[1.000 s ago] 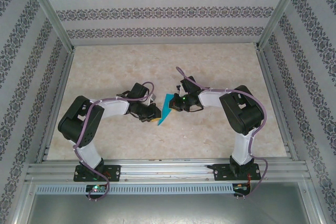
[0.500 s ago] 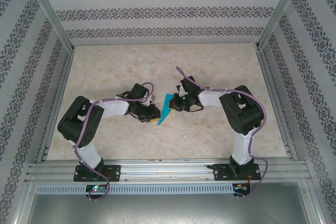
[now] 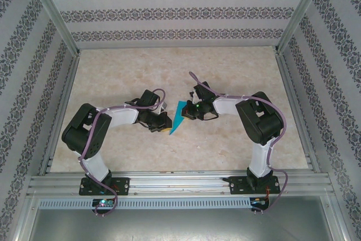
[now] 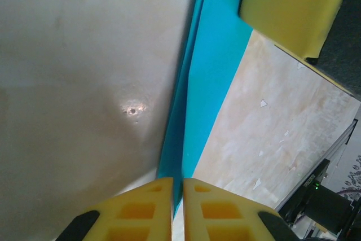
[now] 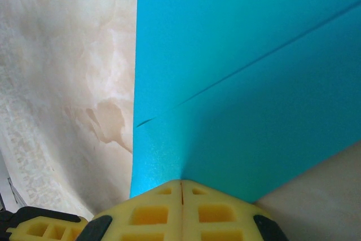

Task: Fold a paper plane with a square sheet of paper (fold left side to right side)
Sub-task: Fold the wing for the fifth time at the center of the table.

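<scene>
Top external: paper plane (image 3: 178,118) runs diagonally, narrow tip near-left.

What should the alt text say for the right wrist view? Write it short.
Folded teal paper clamped in the shut yellow right pincer, a layer edge slanting across it. Pale marbled table behind.

Beige marbled tabletop (image 3: 169,66), patterned walls (image 3: 180,12), aluminium frame rails (image 3: 180,183)
</scene>
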Controlling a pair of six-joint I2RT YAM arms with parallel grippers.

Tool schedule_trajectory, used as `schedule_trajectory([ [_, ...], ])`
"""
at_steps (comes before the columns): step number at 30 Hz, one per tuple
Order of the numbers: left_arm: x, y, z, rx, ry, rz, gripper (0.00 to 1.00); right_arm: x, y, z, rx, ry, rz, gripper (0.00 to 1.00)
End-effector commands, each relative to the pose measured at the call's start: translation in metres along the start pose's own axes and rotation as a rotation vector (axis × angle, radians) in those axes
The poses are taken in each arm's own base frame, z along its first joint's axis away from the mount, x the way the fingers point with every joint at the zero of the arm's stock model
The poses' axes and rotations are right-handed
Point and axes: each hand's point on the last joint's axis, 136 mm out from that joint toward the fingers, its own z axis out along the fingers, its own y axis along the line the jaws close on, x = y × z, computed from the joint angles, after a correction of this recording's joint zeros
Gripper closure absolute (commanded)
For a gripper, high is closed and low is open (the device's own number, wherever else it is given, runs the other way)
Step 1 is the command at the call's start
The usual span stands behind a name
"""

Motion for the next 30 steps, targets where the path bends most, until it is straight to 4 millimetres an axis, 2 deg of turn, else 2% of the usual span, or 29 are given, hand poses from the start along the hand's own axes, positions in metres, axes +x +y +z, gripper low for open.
schedule_trajectory([
  [1, 0.003, -0.002, 0.005, 0.025, 0.022, 0.005, 0.89, 0.034, -0.052, 0.015, 0.184, 0.099, 0.071, 1.00],
  [11, 0.006, -0.007, 0.009, 0.049, 0.026, 0.007, 0.93, 0.034, -0.054, 0.016, 0.195, 0.104, 0.073, 1.00],
  [30, 0.014, -0.005, 0.023, 0.052, 0.054, -0.004, 0.93, 0.039, -0.062, 0.018, 0.240, 0.124, 0.071, 1.00],
])
